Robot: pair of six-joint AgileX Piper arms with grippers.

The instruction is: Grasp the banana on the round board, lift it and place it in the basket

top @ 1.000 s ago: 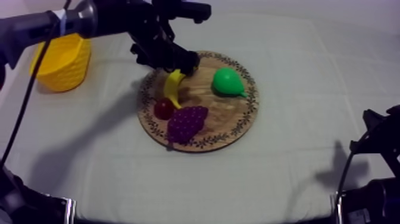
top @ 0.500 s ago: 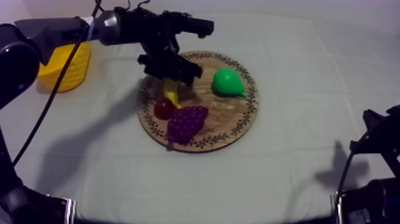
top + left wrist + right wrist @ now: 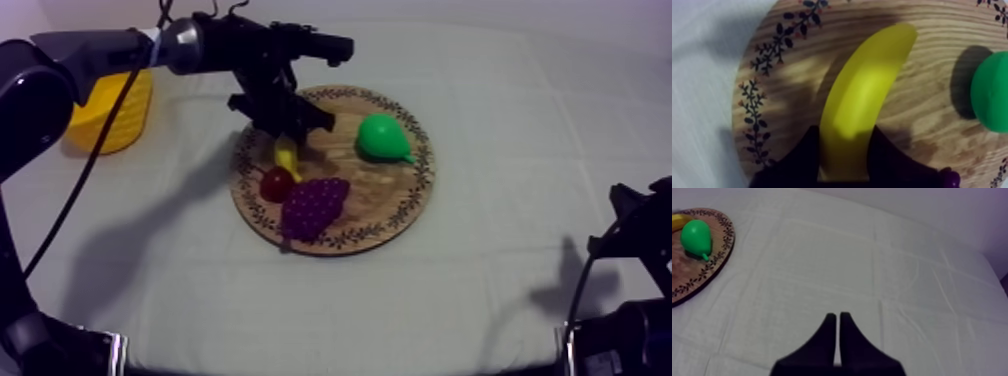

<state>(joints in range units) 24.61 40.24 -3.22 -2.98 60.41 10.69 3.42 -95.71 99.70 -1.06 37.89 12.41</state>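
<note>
1. The left gripper (image 3: 286, 128) hung low over the far end of the banana (image 3: 287, 158), its arm coming in from the upper left.
2. The banana lay on the round wooden board (image 3: 425, 185), its near end just beside the small red fruit (image 3: 275, 184).
3. The bunch of grapes (image 3: 314, 206) touched that fruit; the pear (image 3: 380, 137) lay apart, towards the right.
4. The yellow basket (image 3: 108, 118) stood left of the board.
5. The right arm (image 3: 632, 235) sat low at the right edge.

The board (image 3: 787, 100) is bare wood with streaky open grain and a flat printed pattern along its rim. The banana (image 3: 862, 100) looks like smooth, matt plastic. The pear (image 3: 380, 135) is smooth with a faint sheen. The cloth (image 3: 847, 263) is matt, creased fabric.
</note>
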